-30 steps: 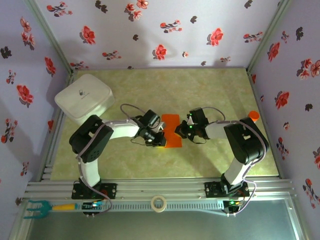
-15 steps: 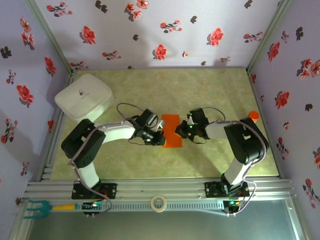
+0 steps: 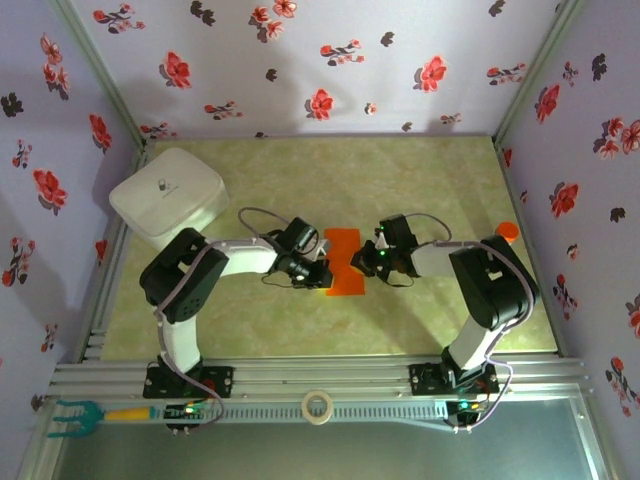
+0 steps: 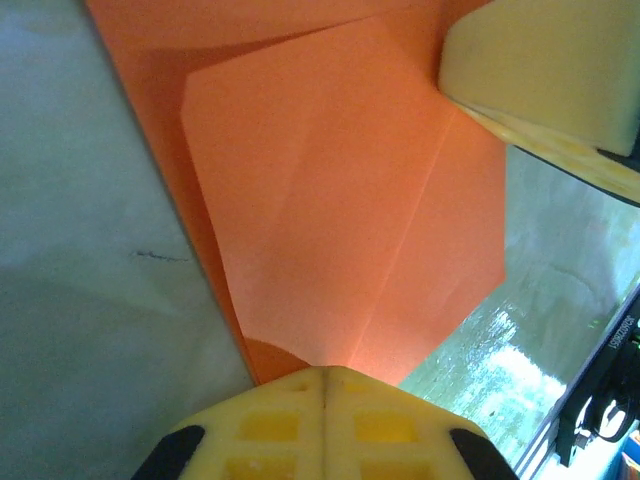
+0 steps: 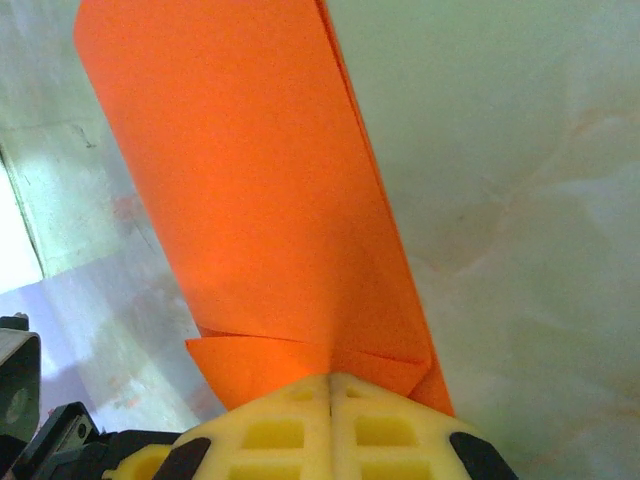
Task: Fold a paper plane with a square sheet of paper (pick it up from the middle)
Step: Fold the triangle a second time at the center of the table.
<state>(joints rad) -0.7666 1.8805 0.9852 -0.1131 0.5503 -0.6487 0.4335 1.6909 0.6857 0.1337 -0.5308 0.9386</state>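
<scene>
The square sheet of paper (image 3: 345,250) is bright orange and partly folded, lying mid-table between my two grippers. In the left wrist view the paper (image 4: 340,200) shows a creased upper flap whose point runs into the seam of my left gripper (image 4: 325,375), which is shut on it; a shadow lies under that flap. From above, the left gripper (image 3: 322,274) is at the sheet's left edge. My right gripper (image 3: 362,262) is at the right edge, shut, its tips (image 5: 330,380) set on the layered paper (image 5: 260,180). Its cream fingers (image 4: 540,70) rest on the sheet.
A white lidded box (image 3: 167,198) stands at the table's back left. A small orange-capped bottle (image 3: 507,231) is by the right wall. A tape roll (image 3: 318,406) and a teal-headed tool (image 3: 75,415) lie on the front rail. Bare tabletop (image 3: 300,330) lies in front.
The left arm's elbow swung out to the left and came back. The left jaws closed the last bit at the sheet's left edge. The right arm and the sheet stayed put.
</scene>
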